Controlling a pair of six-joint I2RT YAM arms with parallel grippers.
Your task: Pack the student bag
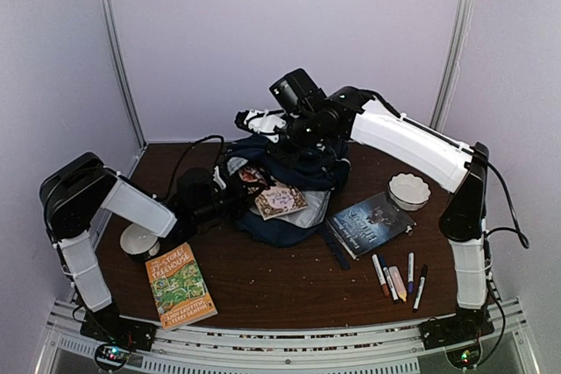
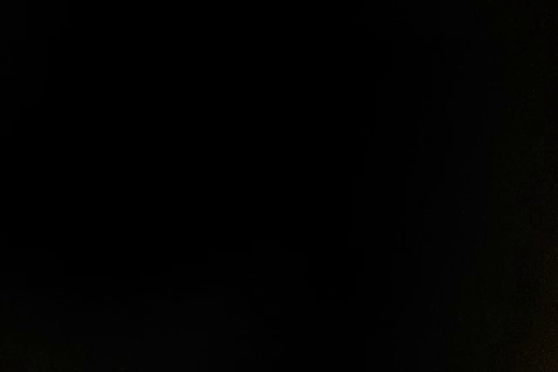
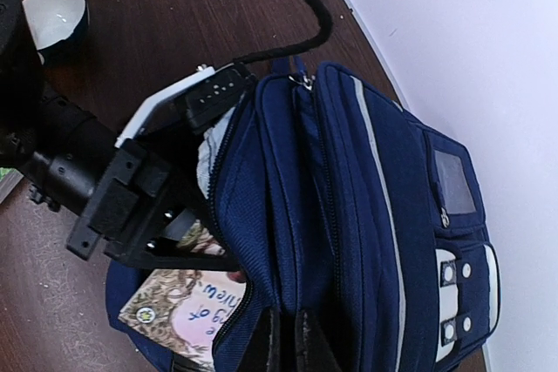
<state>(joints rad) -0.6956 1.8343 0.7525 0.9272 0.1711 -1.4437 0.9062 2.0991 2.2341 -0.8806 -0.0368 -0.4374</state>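
Nearest, the right gripper [image 3: 288,346] pinches the rim of the large navy-blue fabric backpack [image 3: 366,215].
The backpack sits at the back middle of the dark brown wooden table [image 1: 289,291], with its mouth gaping toward the left arm. The left gripper [image 3: 196,246] reaches inside with its jaws pressed together; whether it holds anything is hidden. A pink illustrated book [image 3: 187,311] pokes out of the opening.

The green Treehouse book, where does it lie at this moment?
In the top view, the green book lies flat at the near left of the table, close to a small white bowl and outside the student bag.
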